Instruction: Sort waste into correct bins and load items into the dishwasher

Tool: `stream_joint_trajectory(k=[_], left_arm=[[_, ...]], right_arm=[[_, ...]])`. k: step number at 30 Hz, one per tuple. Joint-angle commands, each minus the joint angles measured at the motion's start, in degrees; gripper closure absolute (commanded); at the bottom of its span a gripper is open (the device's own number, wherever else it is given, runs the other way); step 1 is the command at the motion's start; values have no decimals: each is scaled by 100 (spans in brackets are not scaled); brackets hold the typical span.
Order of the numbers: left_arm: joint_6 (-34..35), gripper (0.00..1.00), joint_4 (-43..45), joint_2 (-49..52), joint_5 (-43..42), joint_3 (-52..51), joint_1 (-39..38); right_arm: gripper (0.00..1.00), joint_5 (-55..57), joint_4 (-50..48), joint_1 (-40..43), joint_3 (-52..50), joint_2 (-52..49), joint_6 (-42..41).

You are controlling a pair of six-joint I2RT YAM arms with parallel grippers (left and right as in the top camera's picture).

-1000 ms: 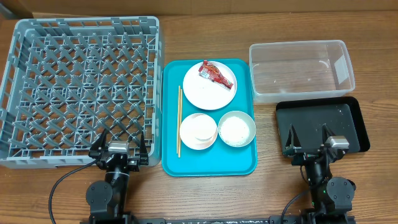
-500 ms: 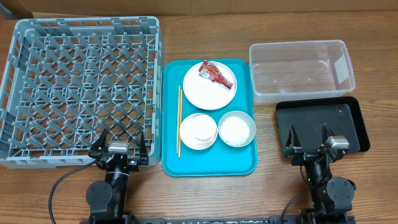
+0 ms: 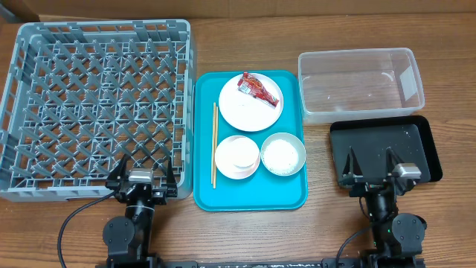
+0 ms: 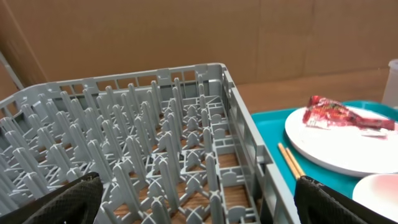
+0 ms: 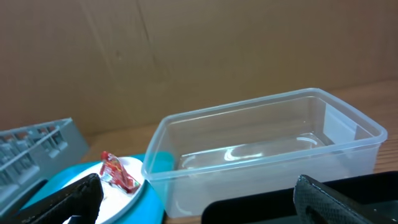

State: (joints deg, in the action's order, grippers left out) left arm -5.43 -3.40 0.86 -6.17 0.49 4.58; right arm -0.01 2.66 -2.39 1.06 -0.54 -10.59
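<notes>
Nothing moved since earlier: left gripper (image 3: 144, 168) and right gripper (image 3: 369, 162) parked near edge, both wide open, empty; sorting unstarted.

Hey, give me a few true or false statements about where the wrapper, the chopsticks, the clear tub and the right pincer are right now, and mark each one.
1. The red wrapper lies on the white plate. True.
2. The chopsticks are in the dish rack. False: they lie on the teal tray, left of the plate.
3. The clear tub has nothing in it. True.
4. The right pincer grips a bowl. False: it is open and holds nothing.
</notes>
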Motion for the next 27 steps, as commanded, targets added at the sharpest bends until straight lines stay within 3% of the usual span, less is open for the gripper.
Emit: stream_joint_trajectory(k=[1,7,11,14,16,20,24,27], left_arm=[[627,0,92,-59,85,39,-9],[713,0,-1069,267,197,1279,-9],[717,0,-1952,1290,192,2487,-9],[723,0,-2712,2347,142,3416,-9],[719,0,-3416,3294,120,4275,-9],[719,0,-4607,4568,17,5519,-9],[739,0,-5285,5322,-284,6113,-9],[741,0,-5337,5453,-577,6124,-9]], right_arm=[[0,-26,20,-42,24,9,-455],[0,-7,688,-42,1056,-610,-444],[0,-20,1360,-42,2280,-1716,-417],[0,-466,2124,-44,3403,-2863,153],[0,-1036,2914,-44,4393,-3858,632],[0,-1429,4518,-48,6085,-5493,660],[0,-1506,6655,-48,8035,-7270,1279],[0,-1663,6837,-48,8686,-7947,1117]])
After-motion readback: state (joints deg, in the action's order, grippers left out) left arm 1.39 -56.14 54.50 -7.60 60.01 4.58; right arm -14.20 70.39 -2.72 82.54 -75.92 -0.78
